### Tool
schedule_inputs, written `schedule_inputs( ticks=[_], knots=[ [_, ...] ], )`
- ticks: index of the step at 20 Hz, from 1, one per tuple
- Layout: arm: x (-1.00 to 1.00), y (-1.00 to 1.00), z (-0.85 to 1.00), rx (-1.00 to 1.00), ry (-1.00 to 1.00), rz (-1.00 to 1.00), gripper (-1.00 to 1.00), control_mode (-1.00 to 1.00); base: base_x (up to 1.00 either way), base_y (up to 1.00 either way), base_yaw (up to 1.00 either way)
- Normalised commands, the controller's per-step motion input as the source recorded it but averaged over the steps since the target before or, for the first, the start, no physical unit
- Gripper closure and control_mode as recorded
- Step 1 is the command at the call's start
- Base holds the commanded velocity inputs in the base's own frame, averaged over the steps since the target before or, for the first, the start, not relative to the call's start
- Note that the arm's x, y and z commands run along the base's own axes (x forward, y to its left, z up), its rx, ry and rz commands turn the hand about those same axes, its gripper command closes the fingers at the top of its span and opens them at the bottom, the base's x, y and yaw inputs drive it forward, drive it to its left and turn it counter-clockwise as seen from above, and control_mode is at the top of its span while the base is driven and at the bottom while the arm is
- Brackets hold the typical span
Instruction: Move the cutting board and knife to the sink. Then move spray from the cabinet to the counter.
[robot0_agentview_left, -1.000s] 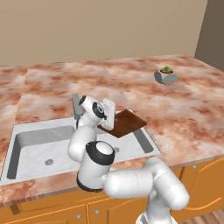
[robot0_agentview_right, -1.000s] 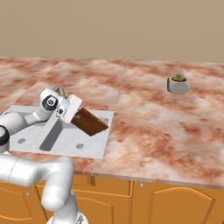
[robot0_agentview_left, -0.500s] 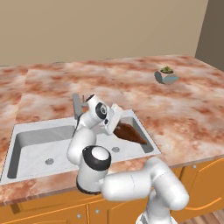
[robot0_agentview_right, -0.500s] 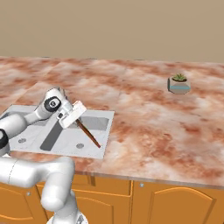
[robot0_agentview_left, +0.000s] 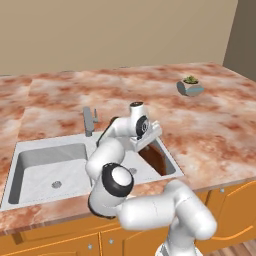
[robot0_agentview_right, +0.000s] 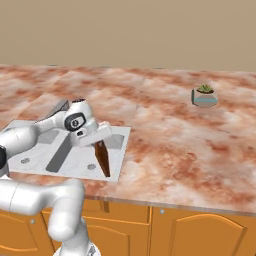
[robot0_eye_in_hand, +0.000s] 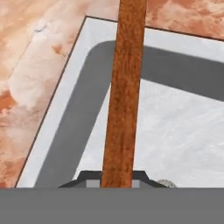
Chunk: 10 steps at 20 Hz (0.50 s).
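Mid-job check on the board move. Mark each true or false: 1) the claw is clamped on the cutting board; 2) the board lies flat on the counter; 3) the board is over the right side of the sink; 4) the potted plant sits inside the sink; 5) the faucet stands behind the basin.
1) True: the claw is shut on the cutting board.
2) False: it hangs on edge, dipping into the sink.
3) True.
4) False: the potted plant sits on the counter, far right.
5) True: the faucet is behind it.
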Motion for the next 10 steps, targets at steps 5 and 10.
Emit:
schedule_inputs(
  ticks=[5,10],
  knots=[
    [-0.19,0.00,0.00,0.19,-0.63,-0.51,1.00,-1.00,0.00,0.00,0.00],
    [-0.17,0.00,0.00,0.17,-0.67,-0.47,1.00,-1.00,0.00,0.00,0.00]
  ],
)
